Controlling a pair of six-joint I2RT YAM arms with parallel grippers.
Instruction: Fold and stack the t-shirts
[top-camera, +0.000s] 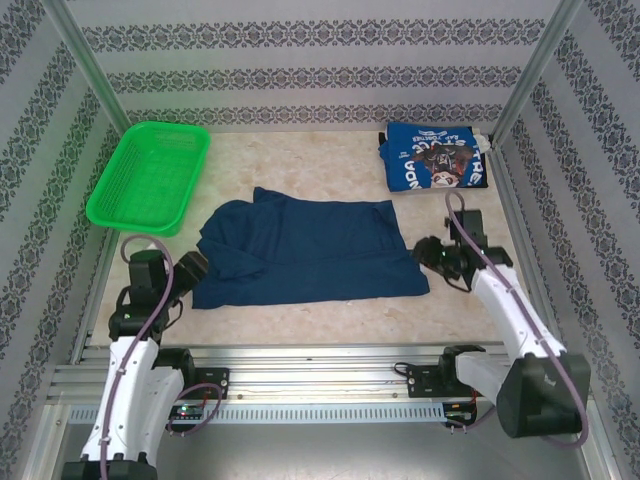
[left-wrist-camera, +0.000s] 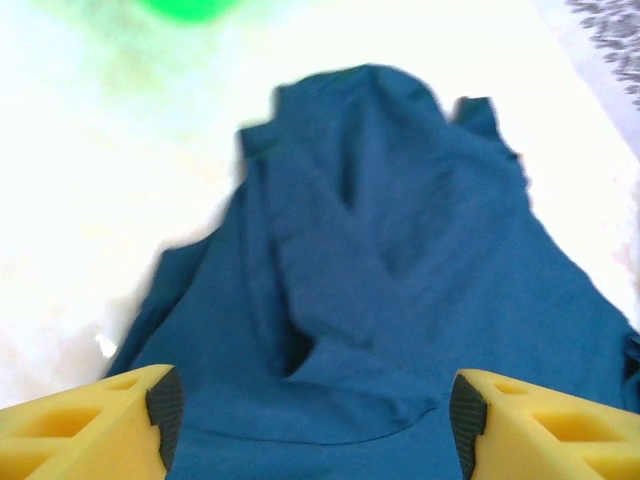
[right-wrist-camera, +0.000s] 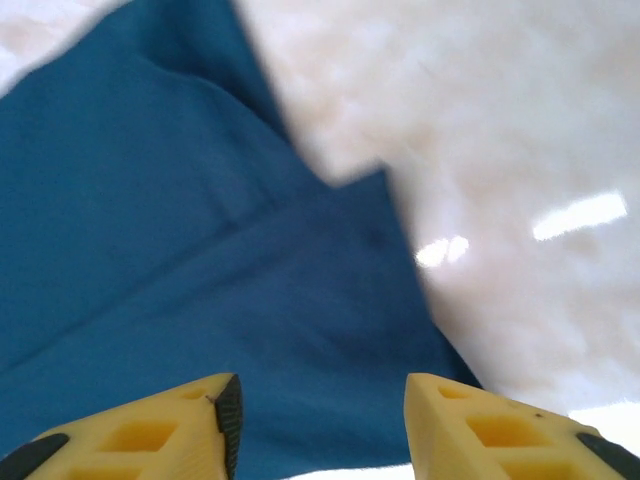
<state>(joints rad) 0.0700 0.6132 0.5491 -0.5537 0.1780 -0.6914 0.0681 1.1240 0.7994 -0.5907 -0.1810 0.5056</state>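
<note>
Navy shirt (top-camera: 310, 250): from overhead I see it mid-table, spread wide from side to side. Its left end is bunched and lapped over itself, and its near hem runs fairly straight.
Blue shirt (top-camera: 437, 157): folded into a small packet at the far right corner, print facing up, well apart from the navy one.
Basket (top-camera: 150, 175): green mesh, at the far left of the table (top-camera: 300, 322), near the navy shirt's far left corner but not touching it.
Left gripper (top-camera: 190, 268): overhead puts it at the navy shirt's bunched left end.
Left jaws: my left wrist camera shows the yellow fingers (left-wrist-camera: 110, 420) spread wide. Rumpled cloth lies below the gap and nothing is pinched, so I read them as open.
Right gripper (top-camera: 432, 252): overhead puts it just beside the navy shirt's near right corner.
Right jaws: my right wrist camera shows the fingers (right-wrist-camera: 470, 425) parted over the cloth's edge with nothing clamped, so I read them as open too, though narrower than the left.
Overhead adds: the whole layout, with both shirts and both arms together.
Left wrist camera adds: the creases up close, one deep fold running up the middle, and a green blur at the top edge.
Right wrist camera adds: a layered step in the cloth where one edge lies over another, with pale glossy table to its right.
</note>
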